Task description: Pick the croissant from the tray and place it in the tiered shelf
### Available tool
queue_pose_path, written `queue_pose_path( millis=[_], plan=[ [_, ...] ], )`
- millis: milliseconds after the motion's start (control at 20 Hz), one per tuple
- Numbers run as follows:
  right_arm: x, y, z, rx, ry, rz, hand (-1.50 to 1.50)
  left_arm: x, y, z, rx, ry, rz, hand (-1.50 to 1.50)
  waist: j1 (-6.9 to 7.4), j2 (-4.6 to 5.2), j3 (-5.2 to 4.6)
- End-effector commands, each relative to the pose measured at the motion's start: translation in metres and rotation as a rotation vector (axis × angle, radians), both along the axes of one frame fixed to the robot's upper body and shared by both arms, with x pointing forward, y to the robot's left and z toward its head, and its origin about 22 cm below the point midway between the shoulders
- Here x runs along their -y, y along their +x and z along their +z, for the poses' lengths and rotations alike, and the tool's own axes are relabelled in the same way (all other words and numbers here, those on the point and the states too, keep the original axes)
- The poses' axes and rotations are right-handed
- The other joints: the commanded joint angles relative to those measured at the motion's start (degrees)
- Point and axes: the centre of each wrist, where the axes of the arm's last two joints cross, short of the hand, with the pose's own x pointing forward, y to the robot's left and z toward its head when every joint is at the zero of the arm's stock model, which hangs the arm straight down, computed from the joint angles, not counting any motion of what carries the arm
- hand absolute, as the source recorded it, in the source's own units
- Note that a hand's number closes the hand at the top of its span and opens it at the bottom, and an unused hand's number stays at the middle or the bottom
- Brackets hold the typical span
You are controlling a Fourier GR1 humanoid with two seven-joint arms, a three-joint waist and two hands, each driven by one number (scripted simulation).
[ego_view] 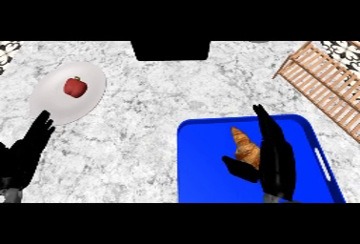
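Two containers hold something. Flat blue rectangular plastic tray (204, 162), lower right on the white-grey marble desk (155, 119), holds one golden-brown croissant (244, 143). It lies lengthwise, pointed end toward the far edge, roughly mid-tray. Round white plate (55, 110), upper left, holds one small red fruit (75, 87) with a short stem, in the plate's far half.

Light wooden slatted tiered shelf (325, 78) sits in the upper right corner, set at an angle, just beyond the tray's far right corner and not touching it. Black box-shaped object (171, 50) at the far edge, centre; can't tell what it is.

Right robot hand (277, 162) comes in from the lower edge over the tray. Fingers are straight and together, pointing toward the far edge, thumb splayed out to the left. It is open and grips nothing.

Left robot hand (28, 147) is at the lower left edge, fingers up and relaxed, resting with nothing in it. Its fingertips are near the plate's near rim.

The croissant is on the tray, not in the shelf. It lies just left of the right robot hand's fingers, running alongside them. Its near end sits in the crook between thumb and palm and overlaps them in view; can't tell whether they touch. The fingertips reach past the croissant's far tip.
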Motion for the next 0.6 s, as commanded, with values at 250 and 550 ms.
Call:
queue_pose_path(
  millis=[250,550],
  plan=[
    [-0.015,-0.012,0.034,-0.485,-0.400,0.034,-1.50,0.003,0.009,0.004,0.019,-0.004,-0.032,0.00,0.83,0.47,0.02],
    [-0.033,0.006,0.071,-0.622,-0.539,0.028,-1.50,-0.009,-0.001,-0.001,0.011,0.006,-0.029,0.00,1.98,0.59,0.23]
  ],
)
